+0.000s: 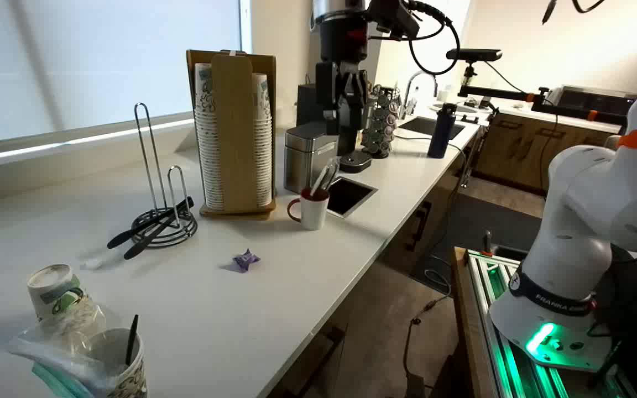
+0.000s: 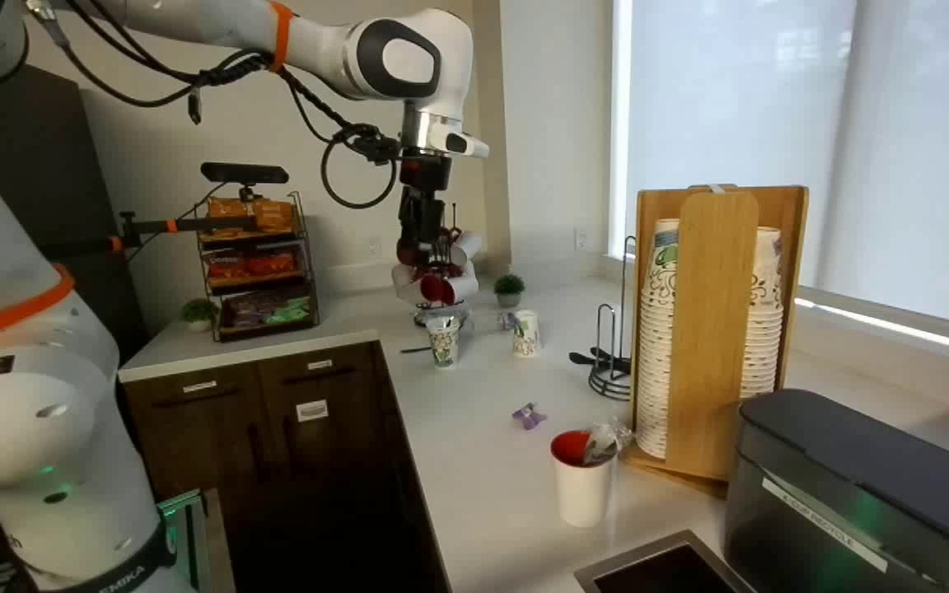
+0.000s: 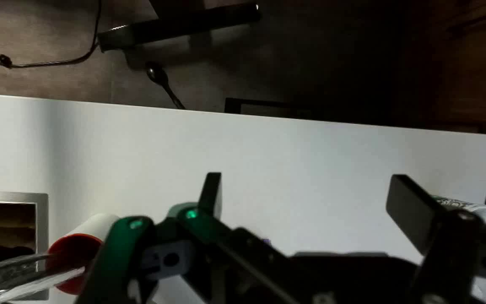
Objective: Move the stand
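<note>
The stand [image 1: 183,233] is a thin black wire stand with a tall narrow upright loop, a shorter loop and a coiled ring base. It stands upright on the white counter near the window, beside the cup dispenser. Dark long-handled utensils [image 1: 147,237] lie across its base. The stand also shows in an exterior view [image 2: 606,385], partly hidden by the dispenser. It is out of view in the wrist view. My gripper [image 3: 306,185] is open and empty, with its fingers wide apart above the counter. It also shows in both exterior views [image 1: 339,122] [image 2: 420,251], well apart from the stand.
A tall wooden cup dispenser [image 1: 231,138] stands beside the stand. A red-and-white mug [image 1: 314,213], a purple wrapper [image 1: 246,260], paper cups [image 1: 56,290] and a steel bin [image 1: 302,166] are on the counter [image 1: 208,315]. A square opening [image 1: 360,194] lies near the mug.
</note>
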`<action>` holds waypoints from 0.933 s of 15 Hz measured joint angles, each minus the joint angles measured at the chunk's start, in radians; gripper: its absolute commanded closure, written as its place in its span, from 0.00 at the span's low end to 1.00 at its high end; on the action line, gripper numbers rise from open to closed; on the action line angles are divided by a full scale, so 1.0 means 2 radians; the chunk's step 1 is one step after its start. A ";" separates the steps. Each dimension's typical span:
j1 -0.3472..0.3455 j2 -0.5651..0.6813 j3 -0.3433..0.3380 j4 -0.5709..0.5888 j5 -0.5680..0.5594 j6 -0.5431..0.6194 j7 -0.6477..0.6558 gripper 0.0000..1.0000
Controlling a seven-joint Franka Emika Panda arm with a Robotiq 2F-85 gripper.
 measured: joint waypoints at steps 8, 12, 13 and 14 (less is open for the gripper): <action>0.000 0.000 0.001 0.000 -0.002 0.000 0.000 0.00; 0.000 0.027 0.027 0.024 -0.088 0.041 0.044 0.00; 0.000 0.042 0.033 0.035 -0.111 0.055 0.061 0.00; 0.000 0.060 0.036 0.047 -0.131 0.067 0.079 0.00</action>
